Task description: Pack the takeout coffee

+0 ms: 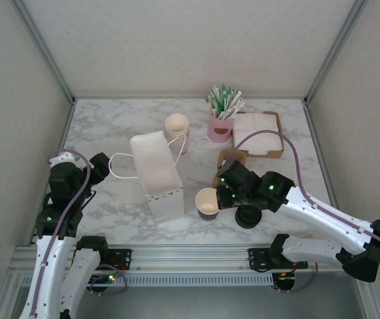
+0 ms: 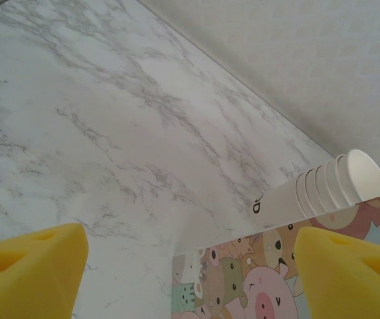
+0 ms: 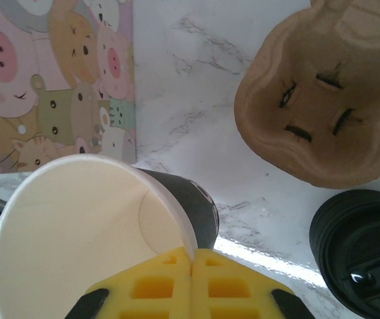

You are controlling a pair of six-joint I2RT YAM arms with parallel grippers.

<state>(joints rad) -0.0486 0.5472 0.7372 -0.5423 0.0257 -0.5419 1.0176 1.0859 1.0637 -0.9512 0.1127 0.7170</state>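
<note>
Nearest the arm bases, a stack of black lids sits on the counter point(image 1: 110, 133) near the right arm's wrist. Its top lid faces up and there are only more lids beneath. Just to its left, the right fingers point(image 3: 187, 267) are clenched on the rim of a lidless cup point(image 1: 206, 201), dark outside and cream inside, tilted close to the paper bag point(image 1: 155, 176). The left fingers point(image 2: 34, 266) are released, spread apart with nothing between them, well above the counter on the bag's left side. The bag stands upright with its mouth open, and what shows of the inside looks empty. Behind the right arm lies a brown pulp carrier point(image 1: 228, 159) with bare pockets. Farthest back are a stack of cream cups point(image 1: 177, 126), a pink pot of stirrers point(image 1: 221, 126) and a napkin tray point(image 1: 260, 136). Packing looks barely begun: the coffee is in neither carrier nor bag, and lowering it upright into the bag remains.
</note>
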